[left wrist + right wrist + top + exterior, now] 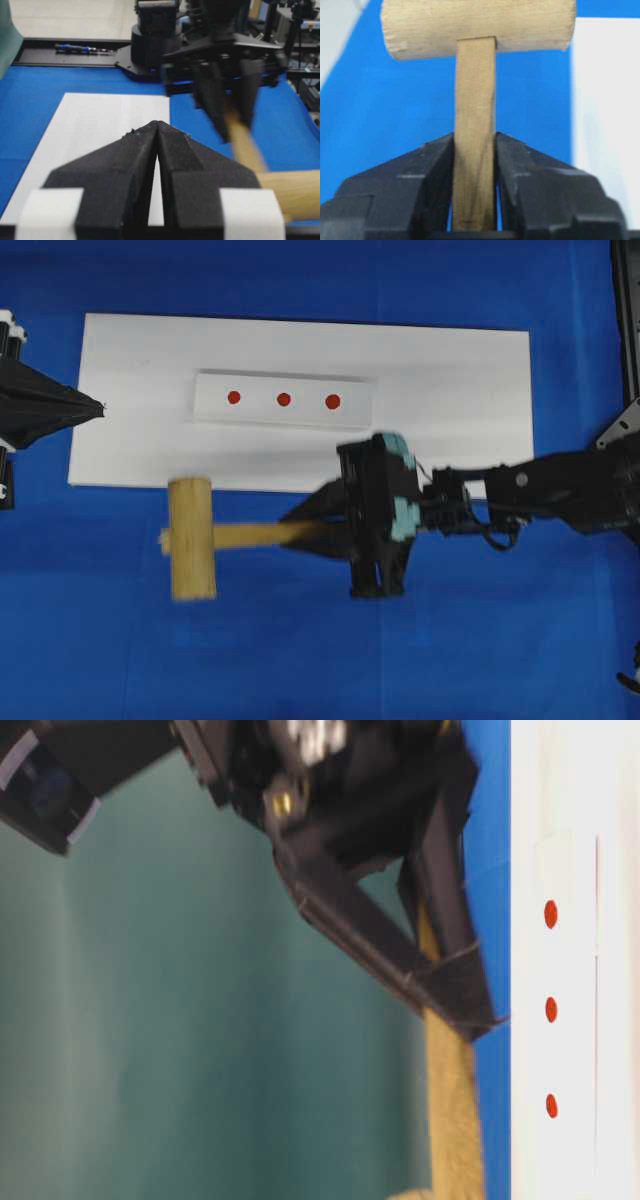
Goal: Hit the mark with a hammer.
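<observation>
The right hand (312,532) is clamped on the handle of the hammer (192,538), its two fingers (427,165) pressed against opposite faces of the squared wood. The handle runs out leftward in the overhead view to the thick cylindrical head, which sits crosswise over the blue worktop (100,640). The head's far end lies just beside the near edge of the white board (130,440), at most barely overlapping it. On the board lies a smaller white strip (283,400) with three red marks (283,399) in a row, well inside the board's edges. The hammer head is apart from the strip, nearer the camera side and to the left of all three marks. Blue cloth spreads open below and left of the hammer.

The left hand (98,409) rests at the board's left edge with its fingers (135,160) pressed together, holding nothing, well apart from the strip and the hammer.
</observation>
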